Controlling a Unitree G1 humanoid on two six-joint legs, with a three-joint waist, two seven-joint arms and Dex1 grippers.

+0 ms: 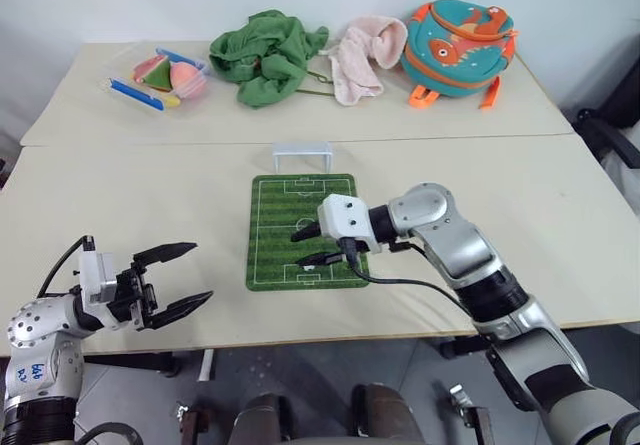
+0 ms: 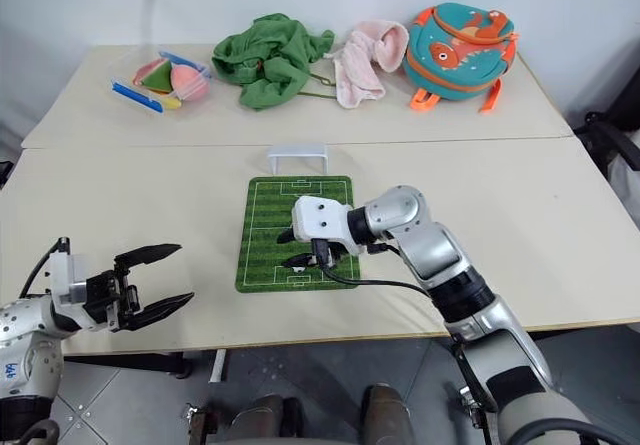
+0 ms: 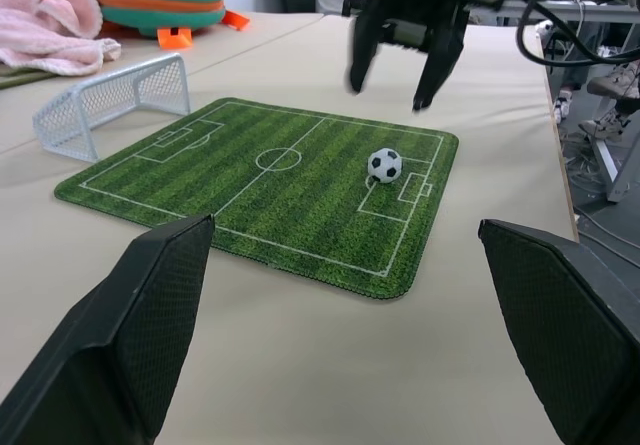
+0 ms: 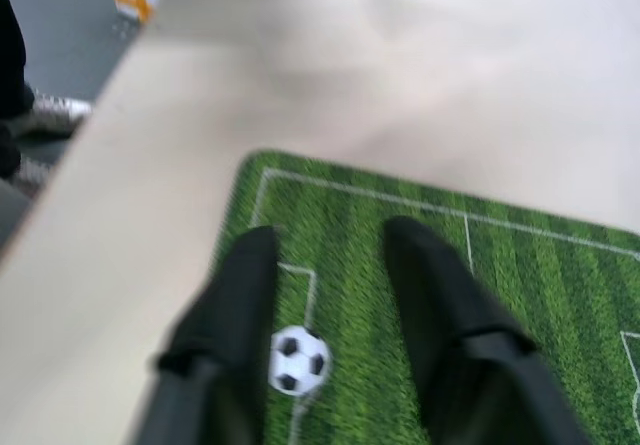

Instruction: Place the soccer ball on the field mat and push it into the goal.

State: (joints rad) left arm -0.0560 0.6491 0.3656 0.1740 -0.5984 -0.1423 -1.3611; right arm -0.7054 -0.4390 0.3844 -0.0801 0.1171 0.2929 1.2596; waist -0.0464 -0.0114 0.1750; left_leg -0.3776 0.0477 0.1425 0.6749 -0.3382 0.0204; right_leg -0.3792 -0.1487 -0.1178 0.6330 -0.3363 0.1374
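Note:
The soccer ball (image 3: 384, 165) lies on the field mat (image 1: 280, 215), at the penalty box on the end nearest me. The white goal (image 1: 302, 153) stands on the table just beyond the mat's far end. My right gripper (image 1: 302, 248) hovers over the near part of the mat, a little above the ball, pointing left and slightly down. It is partly open with nothing between its fingers (image 4: 430, 285). My left gripper (image 1: 198, 273) is open and empty, held level at the table's front left edge, well left of the mat.
Along the far table lie a teal and orange backpack (image 1: 460, 35), a pink towel (image 1: 360, 55), a crumpled green cloth (image 1: 265, 55) and a clear box of toys (image 1: 165, 73). A black cable (image 1: 410, 283) trails from my right wrist across the mat's near corner.

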